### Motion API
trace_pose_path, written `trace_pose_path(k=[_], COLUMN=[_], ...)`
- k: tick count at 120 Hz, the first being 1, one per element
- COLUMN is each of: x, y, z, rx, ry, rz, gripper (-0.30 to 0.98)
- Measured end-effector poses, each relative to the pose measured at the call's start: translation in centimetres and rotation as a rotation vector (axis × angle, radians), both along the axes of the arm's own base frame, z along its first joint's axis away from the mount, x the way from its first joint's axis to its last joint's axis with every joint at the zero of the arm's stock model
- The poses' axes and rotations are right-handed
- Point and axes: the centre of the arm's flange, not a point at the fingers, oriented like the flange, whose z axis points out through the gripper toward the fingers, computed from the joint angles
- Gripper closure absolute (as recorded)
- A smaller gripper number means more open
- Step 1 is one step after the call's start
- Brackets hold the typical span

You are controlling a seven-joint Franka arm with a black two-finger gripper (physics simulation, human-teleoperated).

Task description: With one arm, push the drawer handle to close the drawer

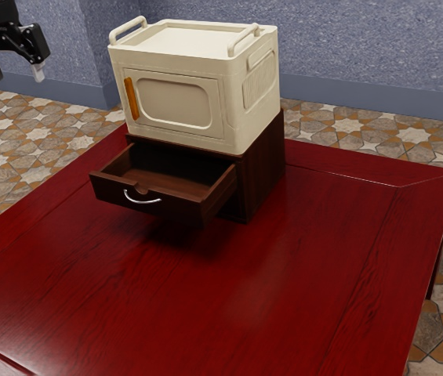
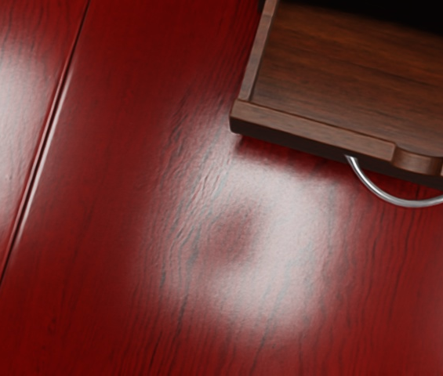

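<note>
Drawer handle (image 1: 142, 202) is well below the claw (image 1: 17, 75), off to the exterior view's right, running across the open drawer (image 1: 183, 212) front; claw's spread wide, empty, so probably gotta drop before pushing

Red wood-grained table (image 1: 205, 313); brown drawer (image 1: 180, 210); silver handle (image 2: 413, 204).

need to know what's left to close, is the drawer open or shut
Open: the drawer juts out from the dark cabinet, its inside visible.
</note>
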Motion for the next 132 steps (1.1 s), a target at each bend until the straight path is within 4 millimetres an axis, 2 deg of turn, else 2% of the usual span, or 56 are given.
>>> trace_pose_path(k=[18, 22, 30, 36, 44, 54, 62, 70, 74, 86, 95, 101, 114, 132], x=[0.0, -0.8, -4.5, -5.8, -5.6, -4.8, -5.1, -7.2, -8.3, -14.0, -16.7, -17.3, -17.6, -17.2], y=[0.0, -0.3, -1.5, -1.7, -1.2, -0.4, -0.3, -1.8, -3.5, -7.1, -8.9, -9.9, -10.8, -11.4], z=[0.0, 2.0, 8.8, 11.0, 11.4, 10.8, 10.0, 9.7, 8.4, 1.2, -4.7, -8.5, -14.4, -18.5], rx=[-0.001, 0.006, 0.028, 0.037, 0.038, 0.033, 0.007, -0.041, -0.080, -0.164, -0.169, -0.163, -0.155, -0.155], ry=[-0.001, -0.039, -0.182, -0.234, -0.262, -0.271, -0.253, -0.238, -0.210, -0.103, -0.012, 0.058, 0.141, 0.133], rz=[-0.001, -0.006, -0.026, -0.028, -0.020, -0.006, -0.010, -0.054, -0.103, -0.203, -0.233, -0.244, -0.236, -0.219], gripper=[0.02, 0.02, 0.02, 0.02, 0.02, 0.02, 0.02, 0.02, 0.02, 0.02, 0.02, 0.02, 0.02, 0.02])
